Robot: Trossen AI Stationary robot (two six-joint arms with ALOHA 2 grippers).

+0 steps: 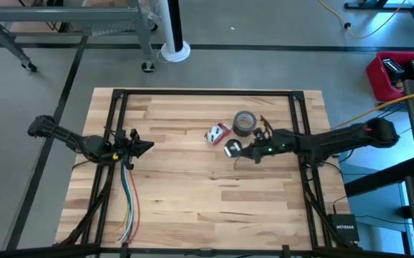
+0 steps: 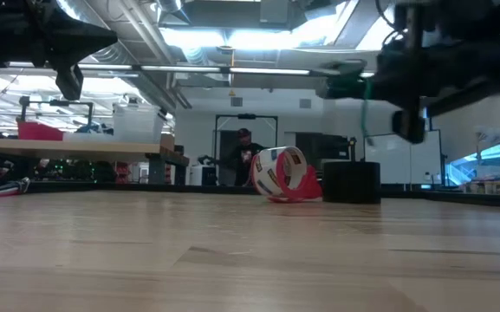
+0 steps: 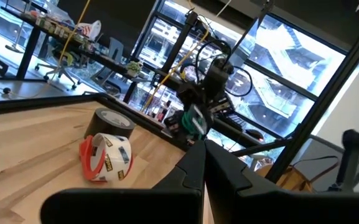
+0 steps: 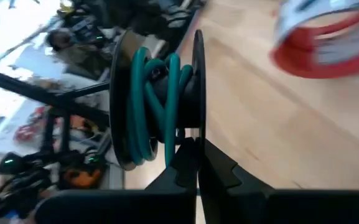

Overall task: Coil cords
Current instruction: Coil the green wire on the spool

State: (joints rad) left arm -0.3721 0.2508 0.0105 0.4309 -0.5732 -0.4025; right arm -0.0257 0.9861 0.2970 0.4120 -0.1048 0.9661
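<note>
High view first: I take the grey duct-tape roll [image 1: 244, 122] lying flat on the pale wooden butcher-block desk [image 1: 192, 193] as my landmark. My right hand [image 1: 246, 152] sits just beside that roll, on the side toward the desk's front edge, raised off the wood as the low view shows. In the right wrist view its two dark fingers [image 4: 188, 163] are pressed together on the thin rim of a dark spool [image 4: 157, 102], which has cord wound in several green turns between two dark round discs and hangs clear of the desk. A white tape roll in a red dispenser [image 1: 218, 133] rests on the wood just beside the grey roll, between it and my left arm. My left hand [image 1: 146, 147] hangs well apart from the grey roll, over the left part of the desk, fingers closed to a point with nothing between them. Long green, yellow, red and white wires [image 1: 128, 208] trail below it toward the front edge
</note>
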